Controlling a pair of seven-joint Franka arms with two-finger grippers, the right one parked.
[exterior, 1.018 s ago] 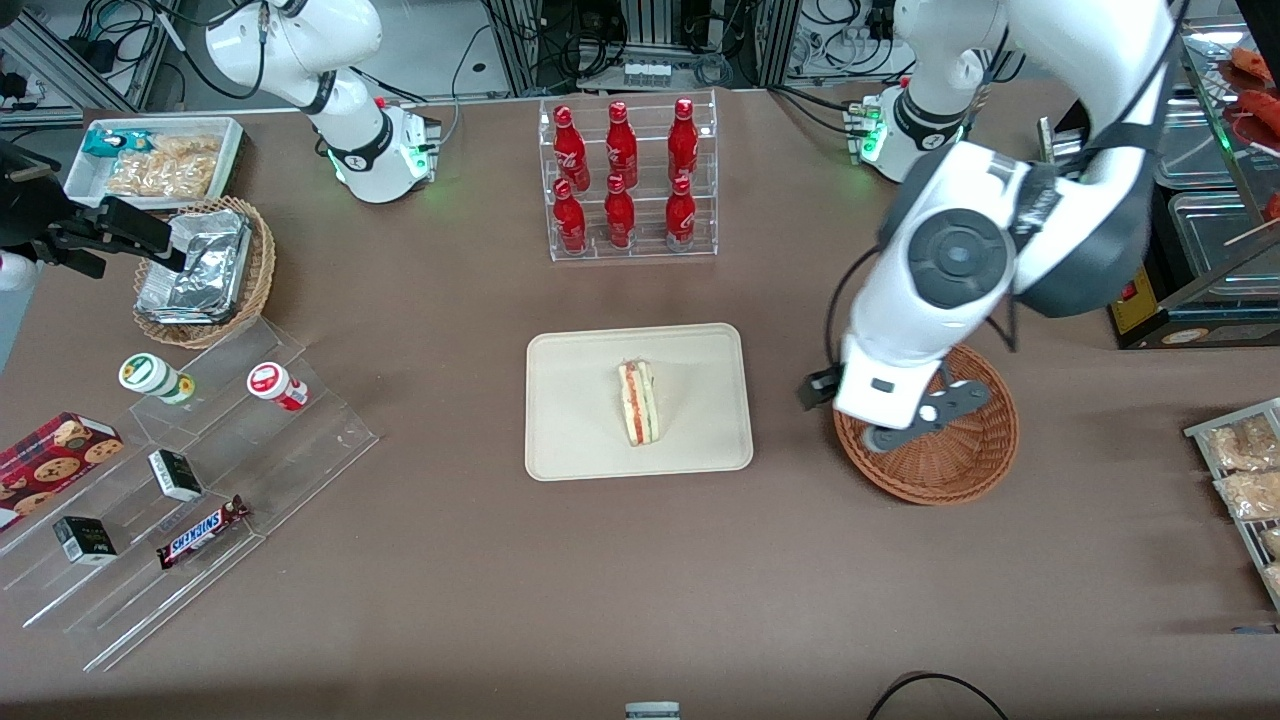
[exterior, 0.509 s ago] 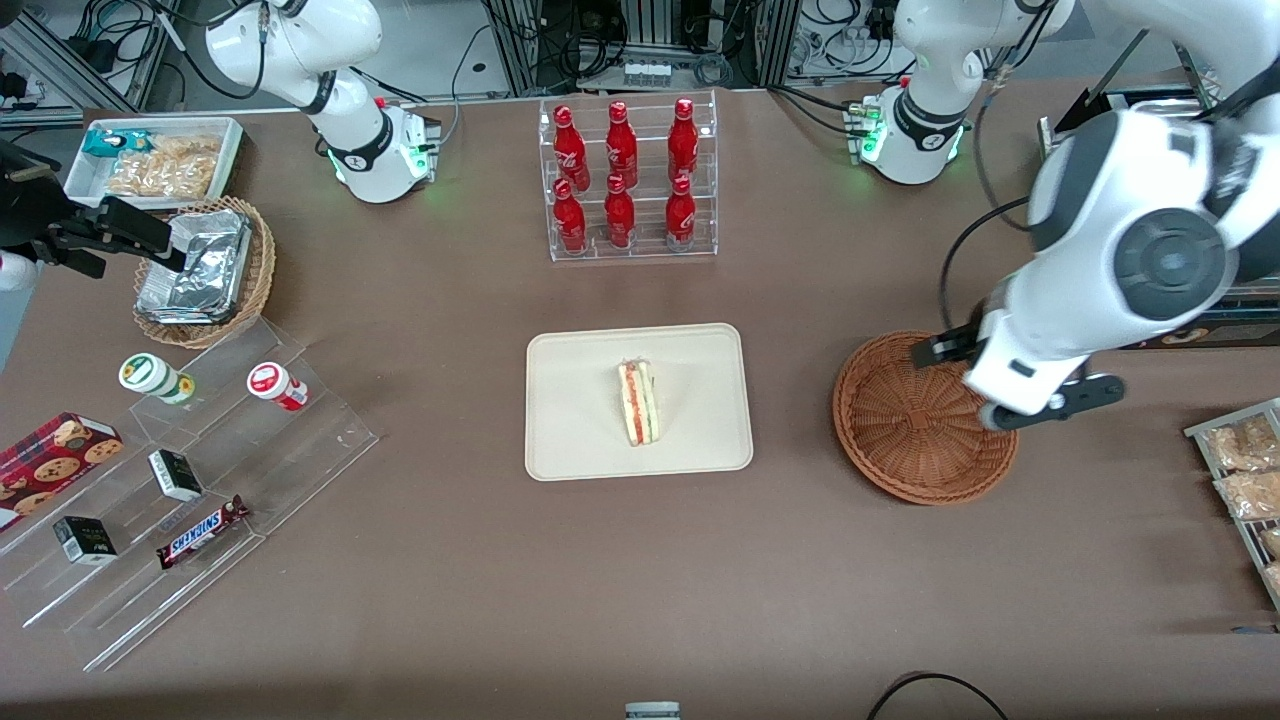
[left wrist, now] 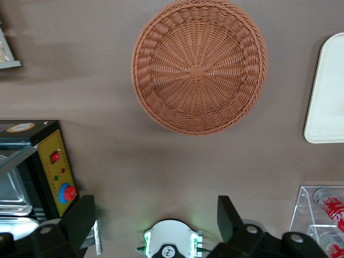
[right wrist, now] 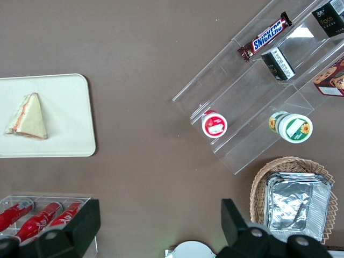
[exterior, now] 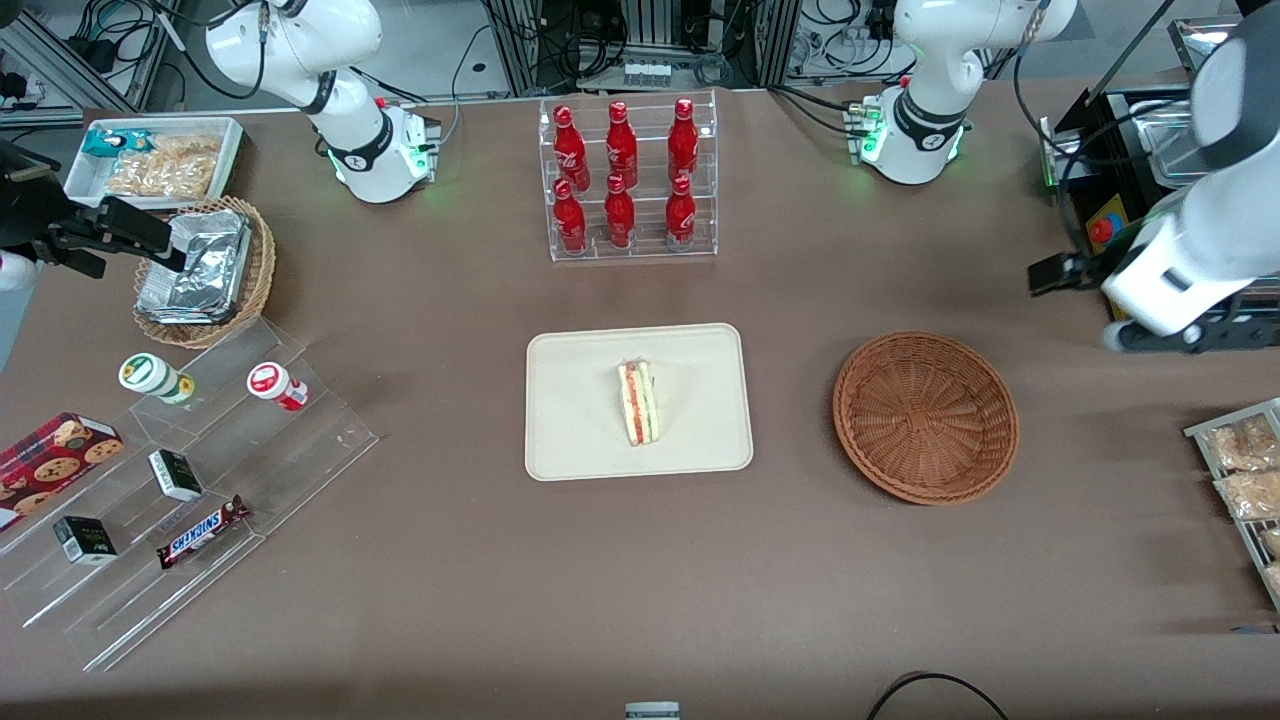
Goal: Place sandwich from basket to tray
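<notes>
The sandwich (exterior: 637,402) lies on its side mid-frame on the cream tray (exterior: 570,440), so delivery looks complete. The wicker basket (exterior: 925,416), right of centre, sits empty. Farther back at the right edge, the gripper (left wrist: 156,228) hangs raised over bare table, fingers spread wide and empty.

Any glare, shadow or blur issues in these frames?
Front view: glare on foil packets; sandwich on tray evenly lit. Left wrist view: open tool hangs above table, farther from front camera than basket, fingers dark; basket casts soft shadow.
</notes>
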